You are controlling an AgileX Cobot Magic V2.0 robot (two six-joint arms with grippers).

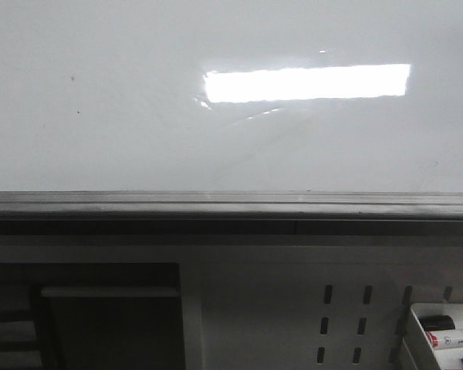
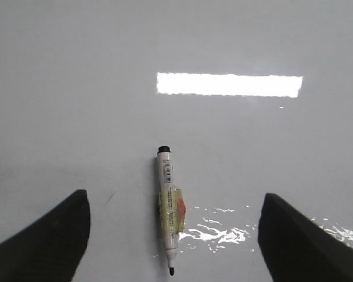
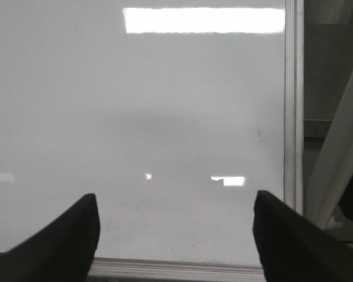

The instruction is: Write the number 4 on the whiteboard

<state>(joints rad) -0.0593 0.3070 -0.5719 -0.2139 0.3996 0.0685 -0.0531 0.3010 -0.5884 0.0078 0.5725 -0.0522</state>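
Grippers first: the left gripper (image 2: 173, 235) stands wide apart and empty, its black fingers (image 2: 47, 241) either side of a marker (image 2: 167, 211) that lies uncapped on the whiteboard (image 2: 76, 88), tip toward the camera, touching neither finger. The right gripper (image 3: 173, 235) is likewise spread wide, holding nothing, above bare board near its metal frame (image 3: 293, 117). Front view: a tray (image 1: 417, 324) with markers sits lower right on a perforated panel (image 1: 278, 308); beyond the grey ledge (image 1: 216, 204), the board surface carries a bright reflection (image 1: 309, 82). No drawn 4 is visible.
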